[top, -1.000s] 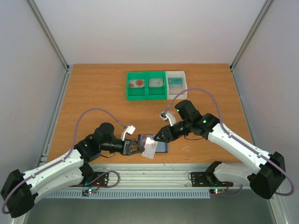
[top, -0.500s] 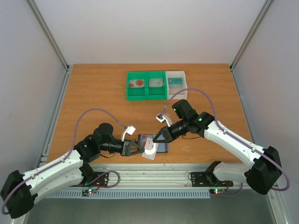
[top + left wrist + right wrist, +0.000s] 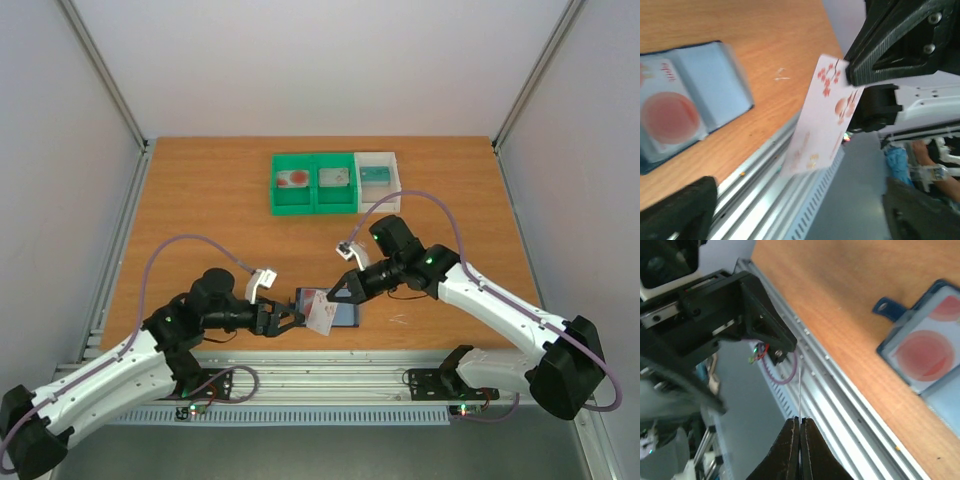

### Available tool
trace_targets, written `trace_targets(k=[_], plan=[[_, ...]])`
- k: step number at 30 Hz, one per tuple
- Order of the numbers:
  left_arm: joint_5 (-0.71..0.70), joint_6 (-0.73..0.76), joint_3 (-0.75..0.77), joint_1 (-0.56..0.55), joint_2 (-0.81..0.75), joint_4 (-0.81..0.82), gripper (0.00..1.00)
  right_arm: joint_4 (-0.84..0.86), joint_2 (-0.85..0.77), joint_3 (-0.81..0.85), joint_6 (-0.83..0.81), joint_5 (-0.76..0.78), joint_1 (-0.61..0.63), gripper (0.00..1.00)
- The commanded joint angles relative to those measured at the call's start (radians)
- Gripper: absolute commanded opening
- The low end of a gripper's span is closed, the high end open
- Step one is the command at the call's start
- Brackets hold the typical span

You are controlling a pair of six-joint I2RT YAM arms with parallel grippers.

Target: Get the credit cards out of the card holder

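Observation:
The card holder (image 3: 346, 316) lies open on the table near the front edge, dark blue-grey (image 3: 715, 80) (image 3: 940, 395). A pale credit card with a red round blotch (image 3: 670, 117) (image 3: 924, 352) sits in one of its pockets. Another pale credit card with red flower marks (image 3: 320, 318) (image 3: 824, 117) hangs in the air over the card holder, seen edge-on (image 3: 799, 390) in the right wrist view. My right gripper (image 3: 332, 298) (image 3: 800, 421) is shut on its top edge. My left gripper (image 3: 290, 320) (image 3: 800, 215) stands open just left of this card, with nothing between its fingers (image 3: 682, 210).
A green two-part bin (image 3: 313, 184) and a white bin (image 3: 377, 178) stand at the back of the table, each with a card inside. The metal rail (image 3: 330, 362) runs along the table's front edge, just in front of the held card.
My right gripper has shut on the flower-marked card. My left gripper, shut on that card before, has opened and drawn back a little to the left.

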Motion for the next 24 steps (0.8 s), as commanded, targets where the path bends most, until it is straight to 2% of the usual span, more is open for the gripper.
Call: trace_targets(k=[1, 7, 9, 17, 24], plan=[[-0.166, 0.076, 0.054, -0.002, -0.052, -0.151, 0.99, 0.077, -0.015, -0.006, 0.087, 0.165, -0.031, 0.01], [-0.219, 0.090, 0.064, -0.002, -0.066, -0.196, 0.99, 0.188, 0.027, 0.002, 0.192, 0.334, -0.100, 0.01], [-0.282, 0.093, 0.060, -0.003, -0.060, -0.217, 0.99, 0.222, 0.064, 0.011, 0.215, 0.388, -0.130, 0.01], [-0.460, 0.106, 0.047, -0.001, 0.009, -0.254, 0.99, 0.357, 0.229, 0.093, 0.279, 0.503, -0.214, 0.01], [-0.514, 0.142, 0.036, -0.001, -0.033, -0.214, 0.99, 0.432, 0.335, 0.198, 0.297, 0.584, -0.267, 0.01]])
